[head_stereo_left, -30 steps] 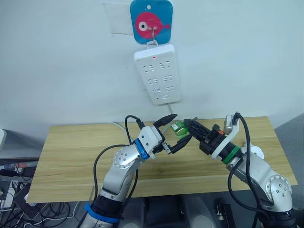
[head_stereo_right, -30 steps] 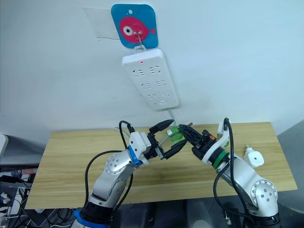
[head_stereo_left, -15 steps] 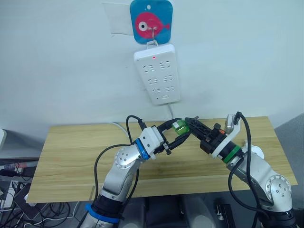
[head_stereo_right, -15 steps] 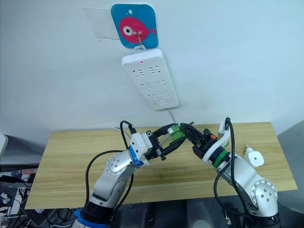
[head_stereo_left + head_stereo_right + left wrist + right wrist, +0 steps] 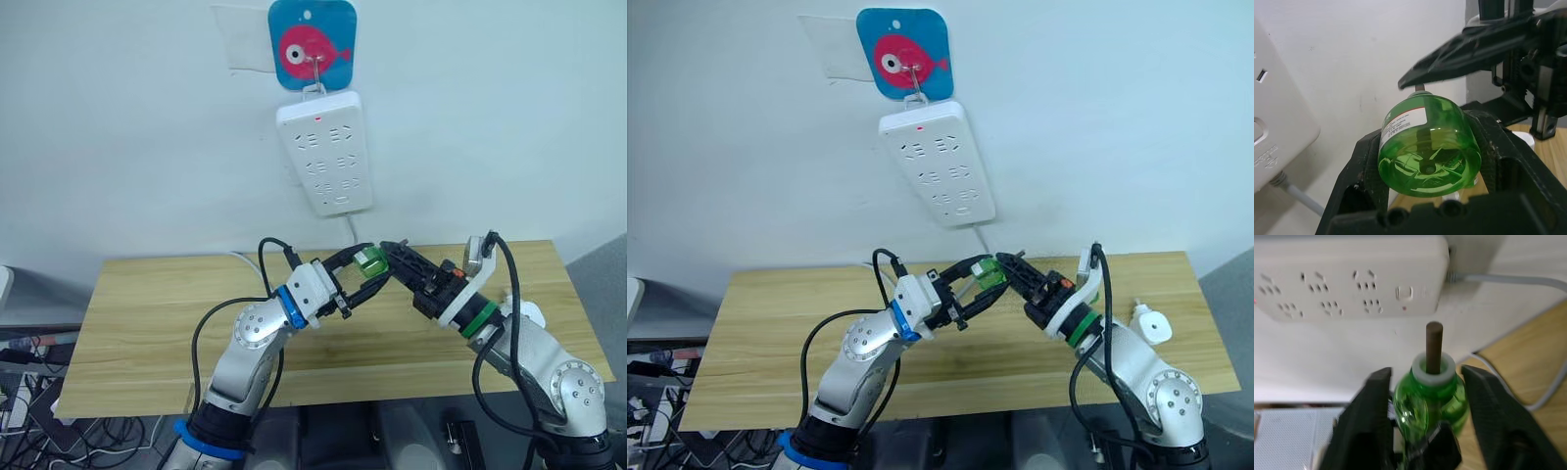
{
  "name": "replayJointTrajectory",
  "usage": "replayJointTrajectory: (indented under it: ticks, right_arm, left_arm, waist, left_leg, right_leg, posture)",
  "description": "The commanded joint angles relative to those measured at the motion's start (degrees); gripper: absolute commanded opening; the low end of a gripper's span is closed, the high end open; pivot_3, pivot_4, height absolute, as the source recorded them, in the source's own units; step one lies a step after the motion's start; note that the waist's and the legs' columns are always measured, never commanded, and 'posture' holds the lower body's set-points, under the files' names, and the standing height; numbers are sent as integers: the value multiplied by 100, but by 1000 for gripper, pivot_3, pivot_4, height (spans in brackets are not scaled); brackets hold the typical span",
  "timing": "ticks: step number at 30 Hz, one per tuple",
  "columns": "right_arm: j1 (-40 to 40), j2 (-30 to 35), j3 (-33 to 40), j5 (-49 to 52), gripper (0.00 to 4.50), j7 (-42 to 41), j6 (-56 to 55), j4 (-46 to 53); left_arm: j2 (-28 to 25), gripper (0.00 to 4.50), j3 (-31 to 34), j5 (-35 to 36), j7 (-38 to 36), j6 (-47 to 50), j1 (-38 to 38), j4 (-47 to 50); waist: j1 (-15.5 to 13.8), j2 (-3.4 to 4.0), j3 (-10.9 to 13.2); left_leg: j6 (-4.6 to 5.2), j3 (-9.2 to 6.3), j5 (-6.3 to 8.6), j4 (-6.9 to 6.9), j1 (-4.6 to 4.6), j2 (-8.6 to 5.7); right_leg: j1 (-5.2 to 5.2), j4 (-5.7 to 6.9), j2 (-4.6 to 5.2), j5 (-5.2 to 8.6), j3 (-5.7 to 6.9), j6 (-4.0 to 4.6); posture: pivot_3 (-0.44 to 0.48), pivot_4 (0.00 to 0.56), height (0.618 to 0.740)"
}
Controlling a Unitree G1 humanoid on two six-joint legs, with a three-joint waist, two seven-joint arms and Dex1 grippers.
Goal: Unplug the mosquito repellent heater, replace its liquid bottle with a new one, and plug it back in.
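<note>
A green liquid bottle (image 5: 370, 260) with a white collar and brown wick (image 5: 1434, 345) hangs in the air above the wooden table (image 5: 147, 313), below the power strip. My left gripper (image 5: 376, 264) is shut on the bottle's body, its fingers (image 5: 1364, 166) pressing both sides. My right gripper (image 5: 389, 253) reaches in from the right and is opening around the bottle, with its fingers (image 5: 1376, 406) flanking it near the collar. The white mosquito repellent heater (image 5: 1148, 323) lies unplugged on the table at the far right, behind my right arm.
A long white multi-socket power strip (image 5: 325, 152) hangs on the wall from a blue fish hook plate (image 5: 312, 44), its cable (image 5: 350, 230) running down behind the grippers. Cables lie on the floor at the left.
One second ago my left gripper stood open around the bottle held by the right gripper. Its fingers have since shut on the bottle. Both arms have barely moved.
</note>
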State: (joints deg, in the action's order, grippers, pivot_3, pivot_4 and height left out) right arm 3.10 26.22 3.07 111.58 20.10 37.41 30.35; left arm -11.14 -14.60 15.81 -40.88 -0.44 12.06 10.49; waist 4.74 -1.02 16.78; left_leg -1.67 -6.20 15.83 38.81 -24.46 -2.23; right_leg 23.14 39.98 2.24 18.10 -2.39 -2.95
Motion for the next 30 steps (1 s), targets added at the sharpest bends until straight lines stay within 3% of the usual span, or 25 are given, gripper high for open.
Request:
replayJointTrajectory:
  ticks: [1,3,8,13,15,19,24,30]
  right_arm:
    - [-307,690,447,142,3782,-447,520,-2]
    - [-501,1402,729,142,4450,-602,906,-215]
    - [-989,3240,1464,-135,4485,-1275,1929,-787]
    - [-428,4446,1056,-2501,4485,-1813,2253,-1549]
    - [-24,4761,694,-3312,4485,-2465,2270,-1698]
    - [921,4977,-123,-4798,4485,-3547,2130,-2081]
    - [1509,4835,-933,-6247,4485,-4559,2026,-2708]
    - [1690,4429,-686,-6783,4485,-4637,2738,-3334]
  left_arm:
    - [-108,2272,51,207,-262,-21,27,152]
    - [-287,2272,64,333,-530,32,1,176]
    - [-739,2272,142,629,-1109,69,-43,298]
    - [-752,2272,102,594,-1306,-59,-12,117]
    - [-690,2272,75,569,-1315,-72,-3,83]
    - [-617,2272,3,540,-1294,-80,-122,162]
    - [-606,2272,-26,511,-1202,-79,-239,259]
    - [-693,2272,26,527,-1150,-24,-393,412]
  waist:
    - [-6,0,0]
    - [-7,0,0]
    - [-1,0,1]
    - [5,1,3]
    - [9,0,5]
    - [13,4,12]
    - [-10,5,23]
    - [-9,5,69]
  left_leg:
    - [0,2,0,1,0,-1]
    - [0,3,0,2,-1,-3]
    - [5,9,1,1,-2,-1]
    - [8,13,2,6,-1,1]
    - [9,13,2,5,-1,0]
    - [11,16,4,6,-1,2]
    - [15,14,6,7,-2,1]
    - [17,16,7,9,-5,1]
  right_leg:
    - [0,0,1,0,0,0]
    - [-1,0,1,0,-1,0]
    - [0,0,0,0,-2,0]
    - [-3,-3,-2,0,-2,0]
    - [-1,-3,-2,0,-2,0]
    - [0,-5,-2,0,-4,0]
    - [0,-8,1,0,-5,0]
    - [0,-7,5,0,-9,0]
  posture:
    - [-102,291,740]
    - [-103,295,740]
    - [-113,307,740]
    - [-130,319,740]
    - [-141,328,740]
    - [-145,336,740]
    - [-119,355,740]
    - [-110,365,740]
